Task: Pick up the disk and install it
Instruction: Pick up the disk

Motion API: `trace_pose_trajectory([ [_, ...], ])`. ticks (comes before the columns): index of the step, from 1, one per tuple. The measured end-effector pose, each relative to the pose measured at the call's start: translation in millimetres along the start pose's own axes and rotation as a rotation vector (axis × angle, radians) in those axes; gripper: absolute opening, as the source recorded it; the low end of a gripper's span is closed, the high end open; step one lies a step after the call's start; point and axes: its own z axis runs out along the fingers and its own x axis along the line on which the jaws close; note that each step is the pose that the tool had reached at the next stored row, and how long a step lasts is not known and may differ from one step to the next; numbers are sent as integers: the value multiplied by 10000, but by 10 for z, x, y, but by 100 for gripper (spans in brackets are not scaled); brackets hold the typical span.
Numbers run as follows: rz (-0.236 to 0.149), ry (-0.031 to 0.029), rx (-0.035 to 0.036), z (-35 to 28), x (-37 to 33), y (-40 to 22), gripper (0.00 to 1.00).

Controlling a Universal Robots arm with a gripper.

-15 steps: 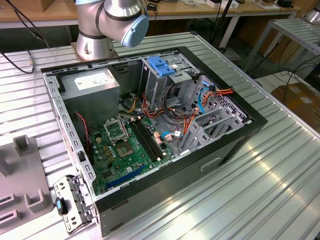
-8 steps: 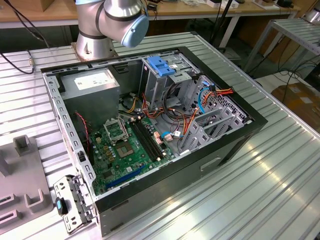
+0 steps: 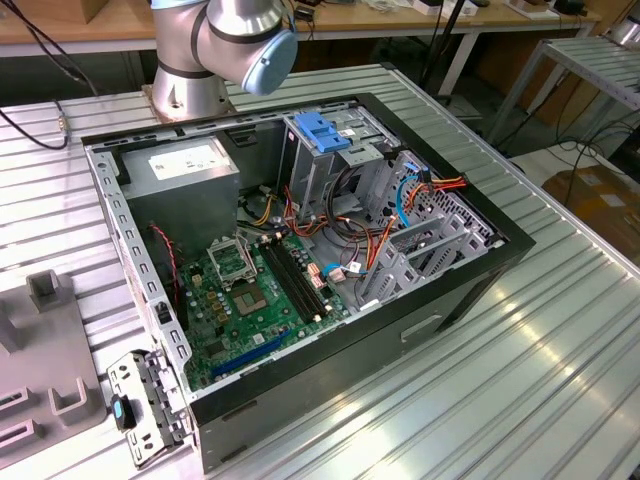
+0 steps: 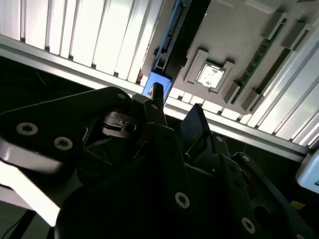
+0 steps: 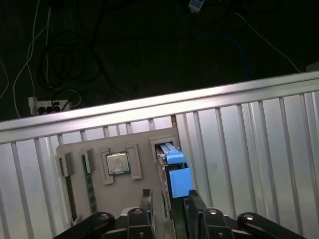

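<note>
The gripper (image 5: 169,201) is open and holds nothing. Its fingers hang roughly astride the blue end of the disk (image 5: 178,180), which stands on edge in a slot of the grey holder (image 5: 144,142). Pickup isn't made, and fitting it into the computer case's (image 3: 330,365) cage (image 3: 312,165) remains. The slot walls hug the disk, while the ribbed table (image 5: 239,149) beside it offers room.

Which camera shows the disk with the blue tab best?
The first wrist view: the disk stands on edge in the grey holder, blue tab clear. The second wrist view shows its tab partly behind the hand. The exterior view catches part of the grey holder.
</note>
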Motion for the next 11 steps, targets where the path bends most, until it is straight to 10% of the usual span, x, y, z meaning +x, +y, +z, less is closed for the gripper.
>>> trace_pose_trajectory([
  [11,1,-83,-15,139,-47,15,42],
])
